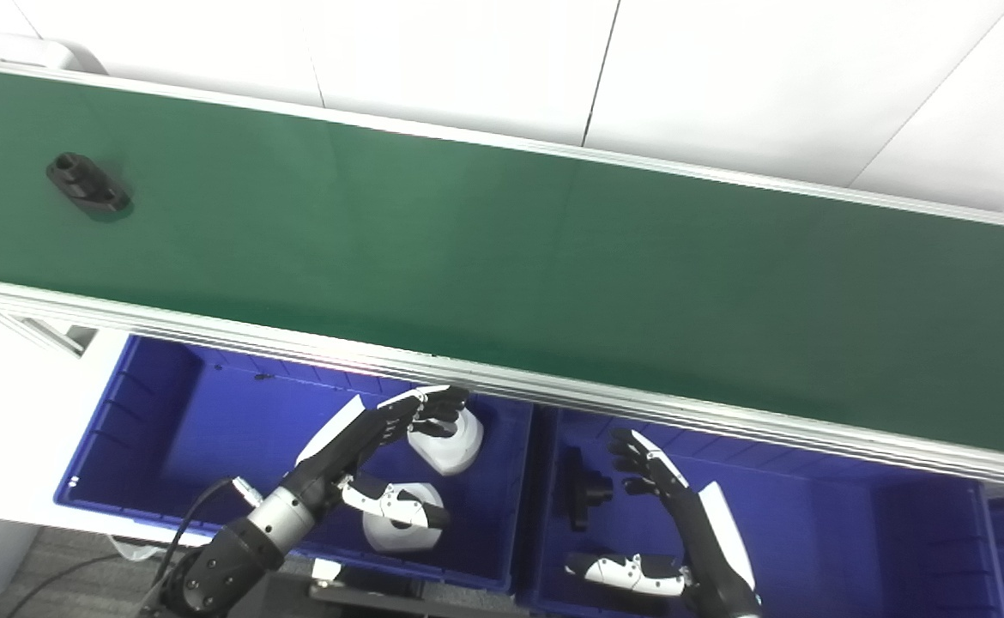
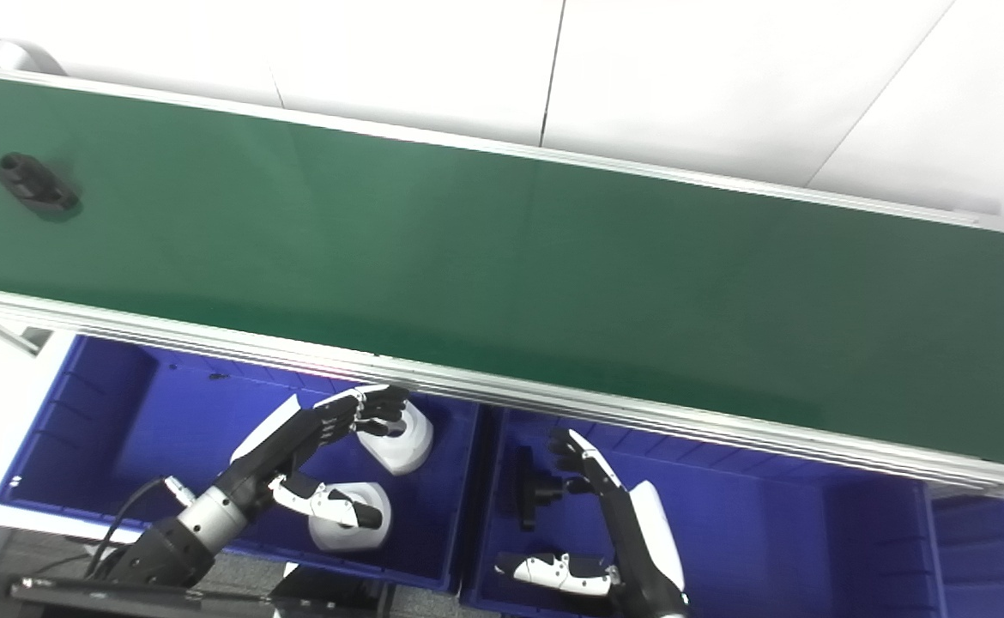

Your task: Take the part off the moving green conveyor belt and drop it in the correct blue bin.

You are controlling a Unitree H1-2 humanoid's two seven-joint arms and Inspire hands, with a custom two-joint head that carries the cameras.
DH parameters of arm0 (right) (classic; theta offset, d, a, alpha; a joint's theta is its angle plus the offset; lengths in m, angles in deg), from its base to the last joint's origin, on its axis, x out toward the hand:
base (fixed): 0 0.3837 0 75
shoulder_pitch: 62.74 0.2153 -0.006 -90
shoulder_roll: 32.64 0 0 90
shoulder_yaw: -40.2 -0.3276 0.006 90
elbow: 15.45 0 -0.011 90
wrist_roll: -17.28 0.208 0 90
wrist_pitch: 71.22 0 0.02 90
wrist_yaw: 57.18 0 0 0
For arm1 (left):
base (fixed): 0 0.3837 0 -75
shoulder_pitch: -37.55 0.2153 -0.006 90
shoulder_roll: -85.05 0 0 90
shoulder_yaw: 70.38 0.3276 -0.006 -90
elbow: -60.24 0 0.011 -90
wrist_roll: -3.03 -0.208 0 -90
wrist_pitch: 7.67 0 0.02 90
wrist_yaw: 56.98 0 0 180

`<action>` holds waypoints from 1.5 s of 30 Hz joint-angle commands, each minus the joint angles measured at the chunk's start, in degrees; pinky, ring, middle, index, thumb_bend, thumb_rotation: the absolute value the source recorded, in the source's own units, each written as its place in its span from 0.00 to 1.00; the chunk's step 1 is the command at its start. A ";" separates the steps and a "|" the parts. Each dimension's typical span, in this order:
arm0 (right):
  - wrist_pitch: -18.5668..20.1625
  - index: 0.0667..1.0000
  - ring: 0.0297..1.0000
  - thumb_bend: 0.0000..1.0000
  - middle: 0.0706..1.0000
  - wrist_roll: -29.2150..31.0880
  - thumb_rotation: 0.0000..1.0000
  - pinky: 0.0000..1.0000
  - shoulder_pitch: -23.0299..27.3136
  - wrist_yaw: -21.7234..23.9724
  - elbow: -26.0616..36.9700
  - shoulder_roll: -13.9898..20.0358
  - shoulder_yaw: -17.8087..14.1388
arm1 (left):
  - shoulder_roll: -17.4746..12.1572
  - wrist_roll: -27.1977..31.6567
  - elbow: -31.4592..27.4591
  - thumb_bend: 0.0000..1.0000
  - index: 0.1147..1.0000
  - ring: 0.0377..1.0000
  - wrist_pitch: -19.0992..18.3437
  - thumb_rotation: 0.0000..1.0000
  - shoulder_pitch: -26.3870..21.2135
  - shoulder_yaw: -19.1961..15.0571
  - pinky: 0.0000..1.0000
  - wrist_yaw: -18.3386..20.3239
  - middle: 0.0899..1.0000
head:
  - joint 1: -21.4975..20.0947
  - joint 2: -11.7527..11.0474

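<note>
White wall panels fill the top of the frame, and below them the green conveyor belt [image 1: 502, 257] runs as a wide band from upper left down to the right edge, framed by pale metal rails. Under its near rail sit two blue bins: the left bin [image 1: 150, 429] holds two white rounded parts [image 1: 446, 442], and the right bin [image 1: 854, 532] holds a black part [image 1: 583, 498] of its own.

At the far upper left of the frame, the black part [image 1: 87, 183] to be picked lies on the belt, well apart from both hands. It is small, dark and matte: a flat elongated base with a short raised collar at one end, lying at a slant across the belt.

The left hand [image 1: 382, 468] hangs over the left bin, fingers spread and loosely curled, holding nothing. The right hand [image 1: 665, 506] hovers over the right bin, also empty, with fingers apart and thumb out to the side.

The step in hand looks like waiting and lining up for the catch. Done well, the nearer hand would rise above the near rail, keep its fingers wide, and meet the part along its travel rather than chase it, closing across the narrow base. Being black like the piece in the right bin, it most likely belongs there.
</note>
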 commanded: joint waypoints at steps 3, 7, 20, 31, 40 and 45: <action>-3.92 0.87 0.79 0.84 0.82 -0.39 0.27 0.73 0.25 -1.56 0.33 -0.07 0.21 | -1.24 -0.47 -0.04 0.86 0.82 0.82 2.20 0.24 -0.79 0.96 0.77 -1.85 0.83 | 1.11 -0.83; -3.91 0.87 0.79 0.84 0.82 -0.47 0.27 0.72 0.33 -1.79 -0.03 0.05 0.25 | -1.53 -0.72 0.34 0.86 0.82 0.82 2.20 0.23 -0.95 1.96 0.77 -2.87 0.83 | 1.99 -1.16; -5.96 0.86 0.78 0.85 0.81 -0.76 0.24 0.70 1.26 -3.42 -2.77 -0.31 0.23 | -3.29 -1.41 1.86 0.87 0.82 0.81 2.20 0.22 -2.48 5.67 0.76 -6.30 0.84 | -2.38 -4.00; -6.64 0.85 0.76 0.86 0.78 -2.15 0.23 0.70 1.91 -5.53 -4.37 -1.77 0.49 | -5.04 -0.99 3.01 0.88 0.82 0.83 2.20 0.26 -3.67 7.32 0.80 -8.00 0.84 | -5.83 -5.63; -5.82 0.85 0.76 0.87 0.79 -2.36 0.22 0.71 2.07 -5.58 -4.43 -3.03 0.77 | -7.07 -1.48 2.68 0.87 0.82 0.83 2.20 0.24 -4.19 9.19 0.79 -10.49 0.85 | -8.16 -5.60; -5.11 0.86 0.76 0.86 0.79 -2.59 0.24 0.70 1.92 -5.41 -4.05 -3.16 0.83 | -8.41 -2.09 2.45 0.86 0.83 0.83 2.20 0.23 -4.78 11.49 0.81 -12.58 0.85 | -6.41 -5.82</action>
